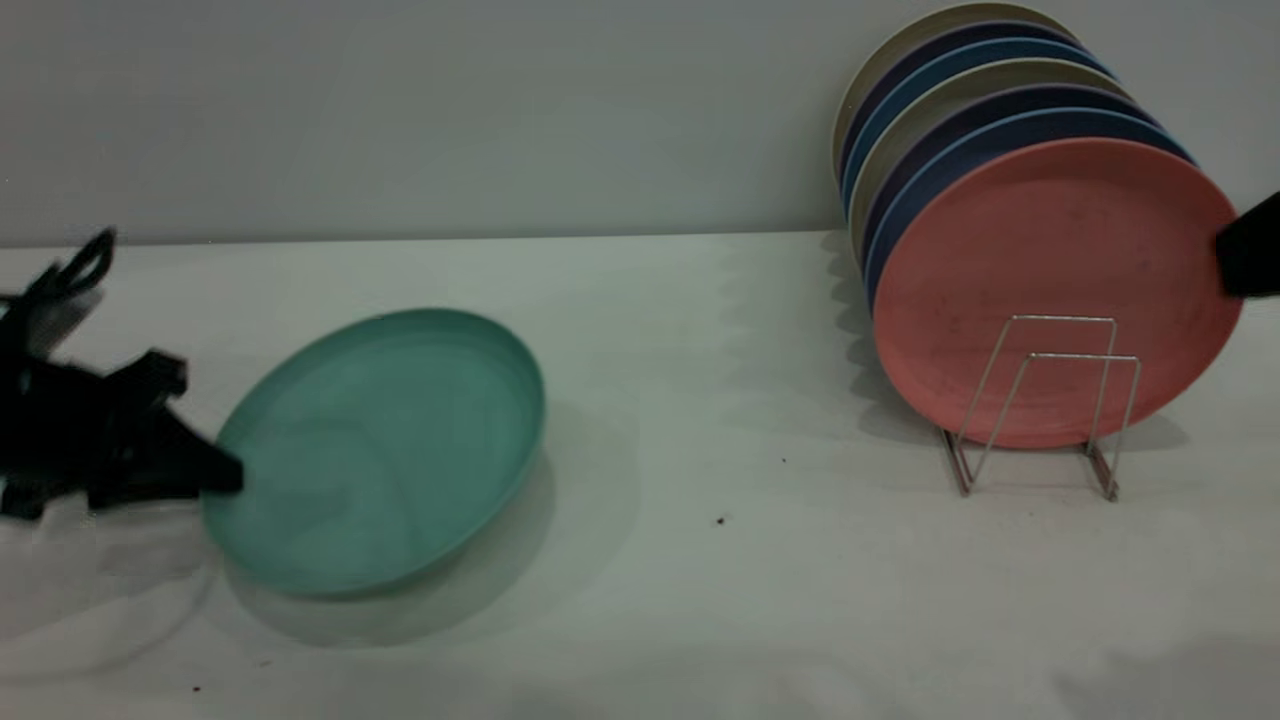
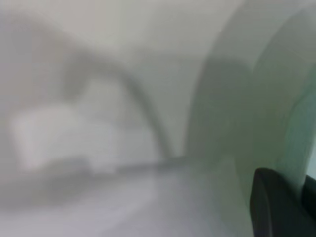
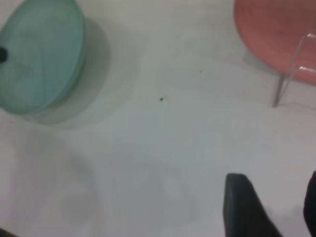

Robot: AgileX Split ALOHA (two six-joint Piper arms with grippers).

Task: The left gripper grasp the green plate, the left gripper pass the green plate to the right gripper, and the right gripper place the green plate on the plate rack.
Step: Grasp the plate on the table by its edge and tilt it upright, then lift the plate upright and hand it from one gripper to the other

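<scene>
at far left the left pincer is clamped on the near-left rim of the green plate, which hangs tilted just above the white surface, its far edge raised and a shadow beneath it. the hold is only at the rim, so the plate may swing, slip out or knock its low edge on the surface as it is carried across. at right, the plate rack has its front wire loops empty, with the salmon-pink plate leaning behind them ahead of a row of other plates. the right pincer moves near the rack, fingers spread and empty; a late or off-centre catch at the handover could drop the plate.
</scene>
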